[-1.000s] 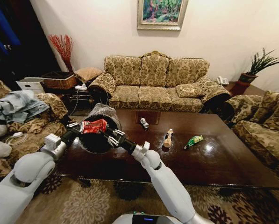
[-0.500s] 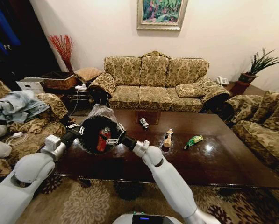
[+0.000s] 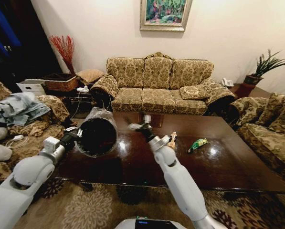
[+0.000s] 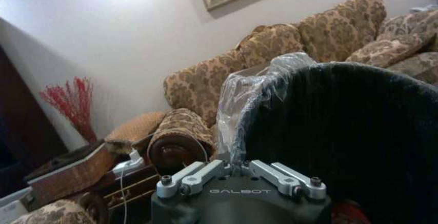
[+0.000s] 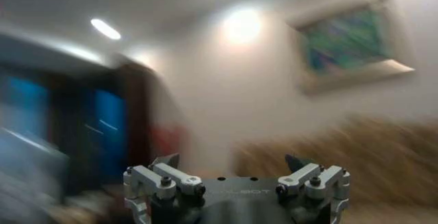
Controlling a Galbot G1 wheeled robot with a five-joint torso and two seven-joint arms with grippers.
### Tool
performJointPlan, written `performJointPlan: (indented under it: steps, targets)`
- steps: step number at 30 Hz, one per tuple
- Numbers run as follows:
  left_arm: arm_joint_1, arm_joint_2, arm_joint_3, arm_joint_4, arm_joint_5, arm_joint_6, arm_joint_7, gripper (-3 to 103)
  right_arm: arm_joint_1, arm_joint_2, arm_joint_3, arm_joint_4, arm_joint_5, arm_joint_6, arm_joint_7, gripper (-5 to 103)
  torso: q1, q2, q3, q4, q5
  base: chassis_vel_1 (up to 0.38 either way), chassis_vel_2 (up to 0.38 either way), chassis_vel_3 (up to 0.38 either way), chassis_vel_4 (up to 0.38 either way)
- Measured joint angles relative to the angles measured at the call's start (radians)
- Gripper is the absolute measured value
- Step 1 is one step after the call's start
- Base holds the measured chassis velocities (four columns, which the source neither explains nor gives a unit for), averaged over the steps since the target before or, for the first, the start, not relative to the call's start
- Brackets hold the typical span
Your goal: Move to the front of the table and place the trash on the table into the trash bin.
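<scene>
Left pincer (image 3: 74,135) clamped on tilted black bin (image 3: 98,133) over bench (image 3: 218,157), right pincer (image 3: 138,125) apart, empty, beside bin, bottle (image 3: 171,141) and green wrapper (image 3: 198,143) on bench

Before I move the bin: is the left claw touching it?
Touching. The left wrist view shows the left claw clamped on the bin rim.

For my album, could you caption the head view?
Left hand holds black round bin; open right hand hangs over glossy dark table.

Patterned sofa (image 3: 157,83) under framed painting (image 3: 164,13), red twigs (image 3: 63,49), potted plant (image 3: 265,67).
</scene>
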State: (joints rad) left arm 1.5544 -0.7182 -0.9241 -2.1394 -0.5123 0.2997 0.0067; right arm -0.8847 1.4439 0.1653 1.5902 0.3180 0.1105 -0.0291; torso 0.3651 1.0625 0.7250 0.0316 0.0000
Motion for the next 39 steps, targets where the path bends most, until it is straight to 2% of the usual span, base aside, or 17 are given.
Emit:
performJointPlan:
  steps: [1,4,9,17,22,34,36,39]
  targets:
    - [0.000,0.000,0.000,0.000,0.000,0.000,0.000,2,0.000,0.000,0.000,0.000,0.000,0.000,0.000,100,0.000,0.000,0.000,0.0000,0.0000,0.000,0.000,0.000,0.000]
    - [-0.002,-0.021,0.000,-0.019,0.001,0.001,-0.002,2,0.050,0.047,0.036,-0.194,-0.069,0.014,0.067,100,0.000,0.000,0.000,0.0004,0.0000,0.000,0.000,0.000,0.000]
    - [0.003,-0.035,-0.012,-0.038,0.002,0.002,-0.003,2,0.079,0.080,0.045,-0.282,-0.066,0.024,0.088,100,0.000,0.000,0.000,0.0008,0.0001,0.000,0.000,0.000,0.000]
    - [0.022,-0.076,-0.025,-0.055,0.019,0.000,-0.003,2,0.067,0.061,0.062,-0.276,-0.007,-0.055,0.022,100,0.000,0.000,0.000,0.0005,0.0000,0.000,0.000,0.000,0.000]
    - [0.023,-0.089,-0.022,-0.062,0.025,-0.001,-0.002,2,0.074,0.057,0.063,-0.297,-0.008,-0.073,0.000,100,0.000,0.000,0.000,0.0003,0.0000,0.000,0.000,0.000,0.000]
    - [0.041,-0.105,-0.034,-0.079,0.028,-0.002,-0.004,2,0.113,0.068,0.069,-0.399,-0.043,-0.023,-0.027,100,0.000,0.000,0.000,0.0002,-0.0002,-0.144,0.034,0.164,-0.031]
    - [0.040,-0.105,-0.034,-0.085,0.028,-0.002,-0.004,2,0.147,0.088,0.067,-0.452,-0.049,-0.019,-0.028,100,0.001,0.000,0.000,0.0000,0.0007,-0.252,0.092,0.185,-0.110]
    - [0.040,-0.104,-0.032,-0.090,0.028,-0.002,-0.004,2,0.176,0.111,0.066,-0.506,-0.058,-0.015,-0.028,100,0.002,0.000,0.001,-0.0005,0.0001,-0.179,0.050,0.121,-0.092]
